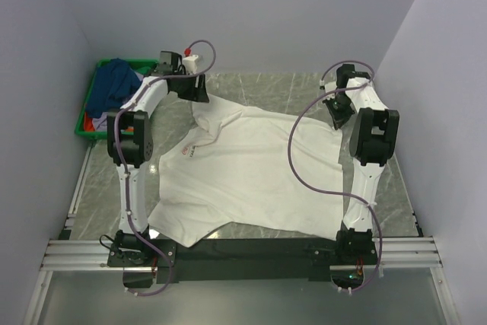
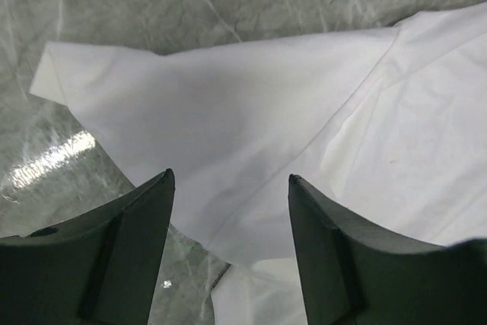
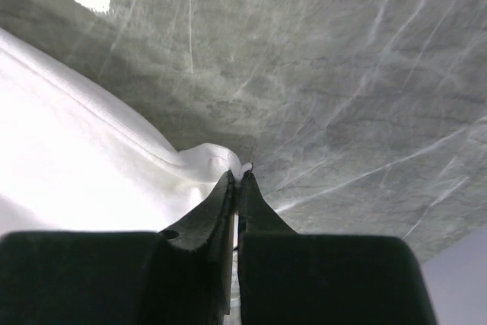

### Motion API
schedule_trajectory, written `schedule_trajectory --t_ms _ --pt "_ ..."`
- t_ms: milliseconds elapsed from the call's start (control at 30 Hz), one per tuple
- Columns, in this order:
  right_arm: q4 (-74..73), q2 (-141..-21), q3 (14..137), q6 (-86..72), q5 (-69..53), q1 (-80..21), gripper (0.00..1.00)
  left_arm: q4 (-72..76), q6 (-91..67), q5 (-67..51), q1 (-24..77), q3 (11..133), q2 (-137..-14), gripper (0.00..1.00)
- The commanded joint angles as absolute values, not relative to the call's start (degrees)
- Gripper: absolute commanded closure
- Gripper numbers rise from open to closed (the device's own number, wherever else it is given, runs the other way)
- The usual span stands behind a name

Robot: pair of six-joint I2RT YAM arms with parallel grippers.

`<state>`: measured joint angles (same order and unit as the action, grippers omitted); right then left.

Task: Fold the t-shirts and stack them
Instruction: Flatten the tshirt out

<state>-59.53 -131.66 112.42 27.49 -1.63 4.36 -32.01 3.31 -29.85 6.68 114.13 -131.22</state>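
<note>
A large white t-shirt (image 1: 251,173) with a small red chest mark (image 1: 188,150) lies spread on the marble table. My left gripper (image 1: 199,90) hovers open above its far left sleeve (image 2: 198,112), nothing between the fingers (image 2: 137,218). My right gripper (image 3: 240,173) is shut on a pinch of the white t-shirt's (image 3: 84,157) far right edge, near the table surface. In the top view the right gripper (image 1: 336,116) sits at the shirt's far right corner. A dark blue t-shirt (image 1: 114,85) and a bit of a red one (image 1: 93,122) lie in the crate.
A green plastic crate (image 1: 85,129) stands at the far left on the table (image 1: 266,85). Grey walls close in on three sides. A purple cable (image 1: 304,157) hangs from the right arm over the shirt.
</note>
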Motion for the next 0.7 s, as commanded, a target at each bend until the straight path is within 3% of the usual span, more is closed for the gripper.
schedule_trajectory --t_ms 0,167,333,433,467,500,667 --pt "-60.6 -131.7 115.0 26.6 -2.5 4.0 1.00 -35.6 2.9 -24.5 7.6 114.1 -132.5 0.33" --pt "-60.9 -132.4 116.5 26.1 -2.4 3.6 1.00 -36.6 3.7 -18.1 9.2 112.7 -134.3 0.37" --pt "-61.1 -133.2 118.1 26.0 -1.9 3.3 1.00 -39.9 4.3 -15.4 9.4 116.5 -136.8 0.49" --pt "-61.2 -133.6 119.4 25.8 -1.8 3.0 1.00 -40.5 5.4 -15.9 9.4 117.9 -137.5 0.74" --pt "-61.1 -133.7 120.1 25.8 -1.7 2.8 1.00 -40.6 5.9 -16.2 9.2 118.2 -137.4 0.92" --pt "-61.1 -133.8 120.6 25.8 -1.7 2.7 1.00 -40.4 5.9 -16.3 9.1 118.6 -136.9 0.99" --pt "-62.3 -131.2 120.1 25.6 -2.9 2.6 1.00 -38.5 8.5 -22.2 7.0 116.4 -127.8 1.00"
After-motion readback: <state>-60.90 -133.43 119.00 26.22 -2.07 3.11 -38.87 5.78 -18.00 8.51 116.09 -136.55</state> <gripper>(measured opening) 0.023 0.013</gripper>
